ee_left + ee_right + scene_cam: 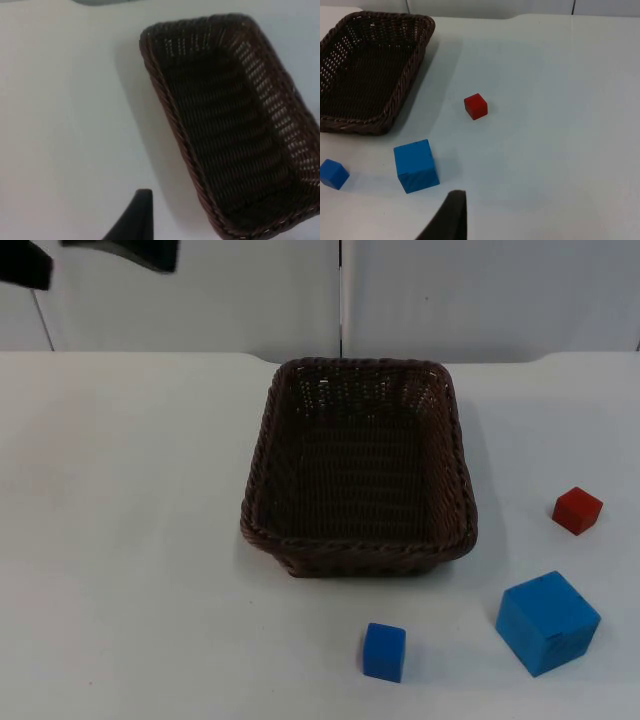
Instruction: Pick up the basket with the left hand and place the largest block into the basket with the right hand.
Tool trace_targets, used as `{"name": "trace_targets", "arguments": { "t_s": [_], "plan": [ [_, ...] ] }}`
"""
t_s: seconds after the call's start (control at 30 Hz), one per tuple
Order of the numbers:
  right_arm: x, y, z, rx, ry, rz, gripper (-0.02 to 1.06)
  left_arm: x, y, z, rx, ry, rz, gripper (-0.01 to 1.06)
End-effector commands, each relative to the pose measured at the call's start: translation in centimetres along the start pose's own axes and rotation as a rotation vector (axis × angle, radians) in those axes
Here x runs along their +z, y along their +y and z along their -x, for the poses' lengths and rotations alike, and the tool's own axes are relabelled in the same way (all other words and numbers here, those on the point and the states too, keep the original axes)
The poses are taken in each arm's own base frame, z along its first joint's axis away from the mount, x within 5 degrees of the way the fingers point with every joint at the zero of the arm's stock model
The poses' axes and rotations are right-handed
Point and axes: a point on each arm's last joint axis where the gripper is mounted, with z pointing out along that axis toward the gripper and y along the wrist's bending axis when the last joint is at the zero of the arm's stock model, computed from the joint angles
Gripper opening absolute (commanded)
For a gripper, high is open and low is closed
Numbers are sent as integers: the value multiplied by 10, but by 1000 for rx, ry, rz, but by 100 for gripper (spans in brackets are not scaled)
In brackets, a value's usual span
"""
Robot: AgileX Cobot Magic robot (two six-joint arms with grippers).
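**Basket on the table, three blocks in front of it and to its right**

In the top view my left arm [120, 252] is a dark shape cut off by the upper left edge of the frame, well apart from everything on the white table [120, 540]. My left gripper [135, 215] shows as one black fingertip in my left wrist view, hanging over bare table beside the basket's long side. I cannot tell how far that gripper is spread, since its other finger is out of frame; it touches nothing I can see.

The brown wicker basket [358, 468] sits flat on the table at the centre of the top view, its open mouth up and nothing inside. Its far end lies near the grey wall [480, 290].

Below the basket's near rim, at the lower middle, lies a small blue block [384, 651]. To the right of it, at the lower right, stands the big blue block [547, 622], turned at an angle, its lower faces hard to read in shadow. Above it, at mid right, is a small red block [577, 510]. All three are apart from each other and from the basket.

My right gripper [450, 215] shows as one dark fingertip in my right wrist view, near the big blue block and not touching it. Its spread I cannot tell either.
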Motion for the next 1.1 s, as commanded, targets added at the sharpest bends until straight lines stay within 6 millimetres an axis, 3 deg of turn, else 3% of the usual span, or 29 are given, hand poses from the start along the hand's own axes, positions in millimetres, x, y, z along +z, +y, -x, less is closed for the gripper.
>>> {"name": "trace_targets", "arguments": {
  "t_s": [0.0,0.2,0.5,0.73,1.07],
  "plan": [
    [0,0,0,-8,-9,-7,105,15,-1,6,12,37,19,105],
    [0,0,0,-8,-9,-7,105,57,-4,14,4,123,20,105],
    [0,0,0,-8,-9,-7,105,126,1,8,-15,253,3,105],
    [0,0,0,-8,-9,-7,105,165,12,5,-61,302,14,105],
    [0,0,0,-8,-9,-7,105,200,21,-5,-121,356,18,105]
  ]
}}
